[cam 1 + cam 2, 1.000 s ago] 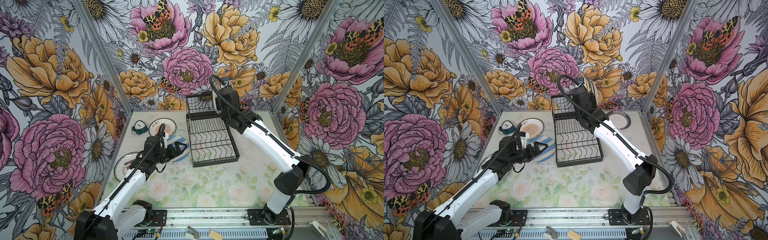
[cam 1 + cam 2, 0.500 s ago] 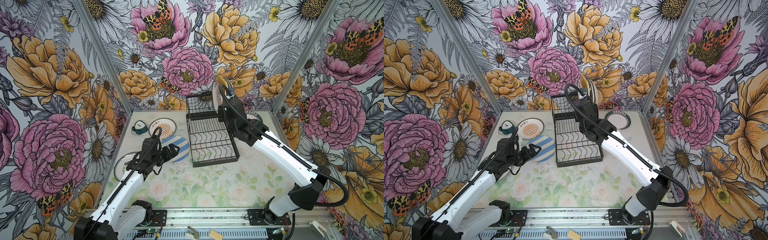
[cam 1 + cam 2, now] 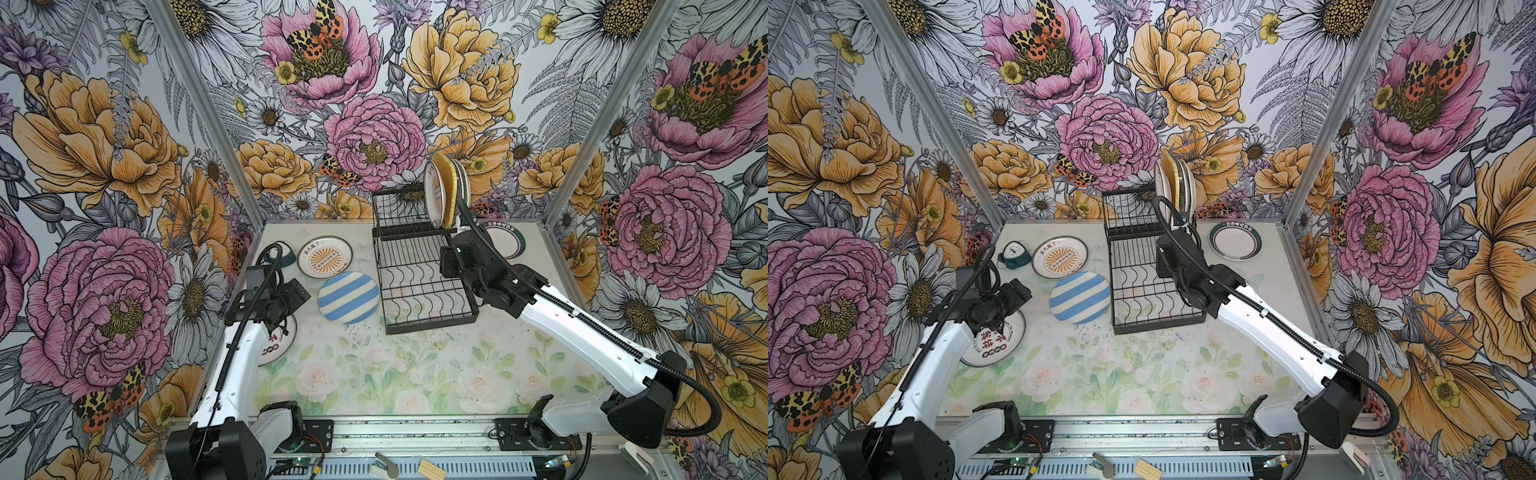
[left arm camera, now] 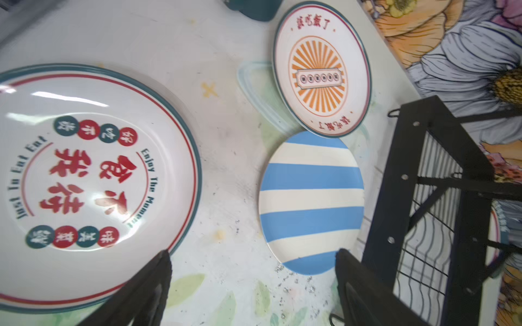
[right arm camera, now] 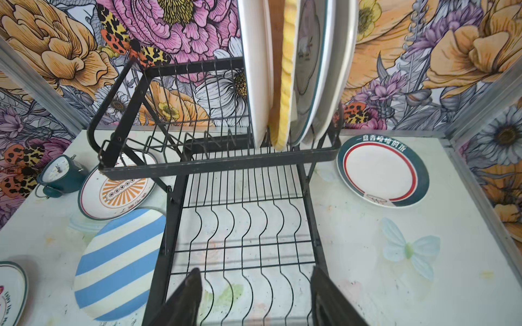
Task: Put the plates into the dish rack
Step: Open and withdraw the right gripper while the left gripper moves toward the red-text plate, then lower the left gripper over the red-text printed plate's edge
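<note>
We see the dish rack (image 3: 432,326) at the centre of both top views holding four upright plates (image 3: 446,193) on its raised shelf, the striped plate (image 3: 348,297) flat just left of it near the wide-open left gripper (image 4: 252,252), and the right gripper (image 5: 255,269), jaws parted, above the lower tray, arm outstretched.

Bright even light, faint shadows, glare on lettered plate (image 4: 93,180)

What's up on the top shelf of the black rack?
On edge at one end of the upper shelf stand a white plate, yellow plate, teal-rimmed plate and second white plate. They cover each other's faces, so most pictures are hidden.
</note>
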You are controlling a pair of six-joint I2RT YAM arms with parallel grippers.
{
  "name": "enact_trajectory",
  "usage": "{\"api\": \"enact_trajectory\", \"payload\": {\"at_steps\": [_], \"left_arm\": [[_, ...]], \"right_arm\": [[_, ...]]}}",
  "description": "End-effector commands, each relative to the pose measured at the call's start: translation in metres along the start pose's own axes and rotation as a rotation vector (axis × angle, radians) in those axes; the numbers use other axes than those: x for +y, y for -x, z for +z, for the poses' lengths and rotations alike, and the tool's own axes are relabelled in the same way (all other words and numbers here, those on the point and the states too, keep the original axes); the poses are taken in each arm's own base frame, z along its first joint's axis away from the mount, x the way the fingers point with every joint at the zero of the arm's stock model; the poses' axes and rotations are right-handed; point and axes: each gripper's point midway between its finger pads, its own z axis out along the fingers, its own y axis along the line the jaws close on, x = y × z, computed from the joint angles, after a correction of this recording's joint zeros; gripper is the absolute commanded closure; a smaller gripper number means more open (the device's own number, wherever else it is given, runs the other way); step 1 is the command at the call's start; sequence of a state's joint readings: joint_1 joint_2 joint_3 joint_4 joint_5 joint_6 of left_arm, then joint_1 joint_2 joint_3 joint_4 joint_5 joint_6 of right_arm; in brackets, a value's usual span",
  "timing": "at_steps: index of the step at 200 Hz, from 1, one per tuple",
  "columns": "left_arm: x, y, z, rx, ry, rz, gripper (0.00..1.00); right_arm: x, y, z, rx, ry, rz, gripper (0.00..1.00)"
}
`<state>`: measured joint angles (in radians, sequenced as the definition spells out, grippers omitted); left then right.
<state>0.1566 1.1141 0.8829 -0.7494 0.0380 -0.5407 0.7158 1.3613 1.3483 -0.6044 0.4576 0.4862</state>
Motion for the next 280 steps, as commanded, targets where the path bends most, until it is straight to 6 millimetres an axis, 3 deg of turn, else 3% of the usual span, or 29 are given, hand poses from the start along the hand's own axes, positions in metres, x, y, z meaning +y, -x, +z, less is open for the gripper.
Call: {"api": "enact_trajectory", "payload": {"at_steps": [1, 66, 102, 210, 213, 227, 280], "left_arm": [[0.020, 0.025, 0.004, -0.035, 0.102, 0.036, 0.12], [0.073, 0.091, 0.040, -0.017, 0.245, -0.026, 0.21], [0.098, 0.109, 0.060, 0.011, 0.280, -0.053, 0.25], [0.124, 0.134, 0.104, 0.049, 0.310, -0.082, 0.26], [0.129, 0.128, 0.114, 0.079, 0.319, -0.088, 0.26], [0.132, 0.122, 0.122, 0.106, 0.317, -0.093, 0.26], [0.139, 0.111, 0.133, 0.137, 0.329, -0.101, 0.26]], "right_arm": [[0.001, -0.006, -0.009, 0.021, 0.057, 0.060, 0.37], [-0.016, -0.034, -0.003, 0.115, 0.112, 0.126, 0.34], [-0.025, -0.043, 0.001, 0.146, 0.120, 0.151, 0.33], [-0.030, -0.041, 0.013, 0.167, 0.118, 0.143, 0.33], [-0.030, -0.041, 0.013, 0.167, 0.118, 0.142, 0.33], [-0.032, -0.041, 0.014, 0.169, 0.114, 0.143, 0.32], [-0.034, -0.041, 0.019, 0.178, 0.113, 0.138, 0.32]]}}
